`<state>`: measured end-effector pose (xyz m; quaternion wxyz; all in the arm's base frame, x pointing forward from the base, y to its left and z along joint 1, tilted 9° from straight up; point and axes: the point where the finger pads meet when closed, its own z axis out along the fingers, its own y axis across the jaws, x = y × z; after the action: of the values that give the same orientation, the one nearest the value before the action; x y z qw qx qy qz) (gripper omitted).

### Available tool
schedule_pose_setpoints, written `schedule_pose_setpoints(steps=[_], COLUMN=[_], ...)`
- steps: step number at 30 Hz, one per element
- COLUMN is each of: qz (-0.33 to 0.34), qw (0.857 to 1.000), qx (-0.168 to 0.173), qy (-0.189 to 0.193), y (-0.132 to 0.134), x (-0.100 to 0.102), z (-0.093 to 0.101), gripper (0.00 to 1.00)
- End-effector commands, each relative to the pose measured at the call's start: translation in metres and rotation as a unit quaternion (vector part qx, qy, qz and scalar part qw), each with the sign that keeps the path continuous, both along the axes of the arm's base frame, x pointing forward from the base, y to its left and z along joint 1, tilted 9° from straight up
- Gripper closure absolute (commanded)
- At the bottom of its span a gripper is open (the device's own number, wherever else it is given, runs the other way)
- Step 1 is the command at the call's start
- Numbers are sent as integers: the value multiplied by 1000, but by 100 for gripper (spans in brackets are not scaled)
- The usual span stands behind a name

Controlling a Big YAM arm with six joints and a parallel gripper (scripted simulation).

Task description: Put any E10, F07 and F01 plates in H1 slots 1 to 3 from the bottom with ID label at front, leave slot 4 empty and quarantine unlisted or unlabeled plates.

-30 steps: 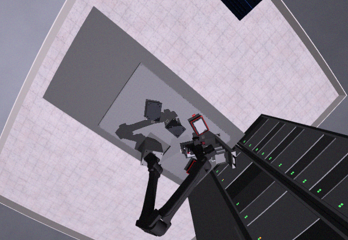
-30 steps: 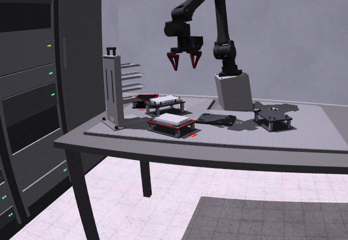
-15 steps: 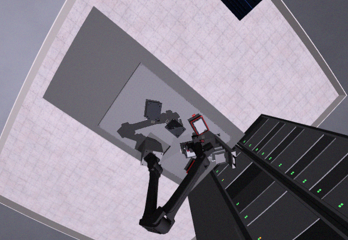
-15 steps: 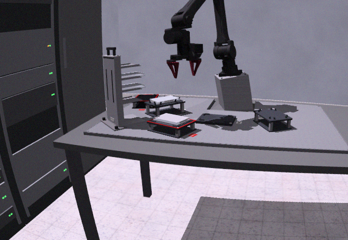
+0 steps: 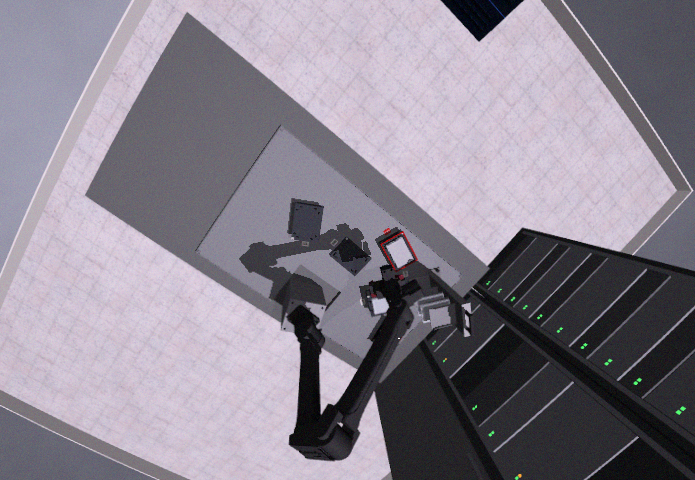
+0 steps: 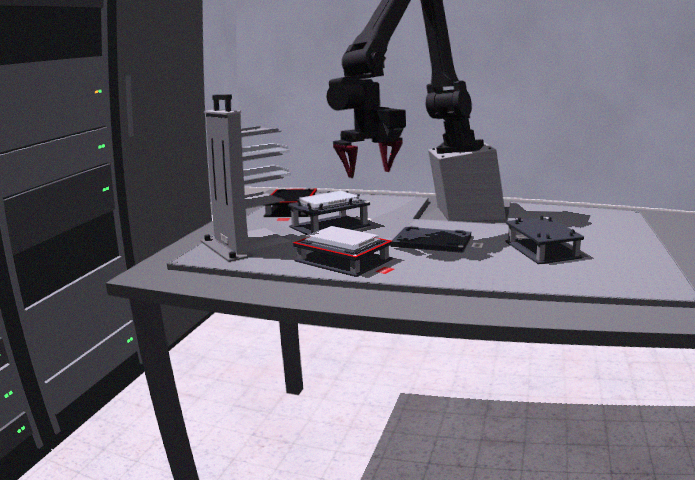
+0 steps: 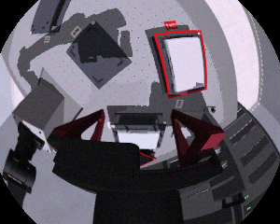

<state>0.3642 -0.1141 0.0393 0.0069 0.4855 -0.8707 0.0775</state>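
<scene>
The plate hotel H1 [image 6: 228, 180] stands at the table's left end; its shelves [image 6: 264, 151] look bare from this side, and the labels cannot be read. A white plate [image 6: 330, 199] lies on a raised nest right of the hotel. My gripper [image 6: 367, 157] hangs open and empty a short way above it. In the wrist view the plate [image 7: 138, 133] shows below, between the red fingers. A second white plate [image 6: 341, 238] sits flat in a red-rimmed quarantine nest nearer the front; it also shows in the wrist view [image 7: 184, 63] and the overhead view [image 5: 397, 251].
Another red-rimmed nest [image 6: 290, 195] lies behind the raised nest, next to the hotel, and looks free. A flat dark nest [image 6: 431, 237] and a raised dark nest [image 6: 543, 234] stand to the right. The arm's base block [image 6: 465, 183] is at the back. Server racks [image 6: 36, 226] stand to the left.
</scene>
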Motion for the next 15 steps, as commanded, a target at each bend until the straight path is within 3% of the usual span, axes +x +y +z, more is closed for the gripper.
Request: schedule_pose_setpoints(steps=[1,2,3,4,15], qz=[4,3,2,2,2], qw=[1000,1000,1000,1000,1000], qx=[-1,-5,-3,-4,-4], qy=[-9,-26,-17,-24,-24], y=[-2,-3,-4,-3,-3], x=[4,7,6,15,15], z=[-1,8,-1,7,7], gripper=[0,0,0,0,0])
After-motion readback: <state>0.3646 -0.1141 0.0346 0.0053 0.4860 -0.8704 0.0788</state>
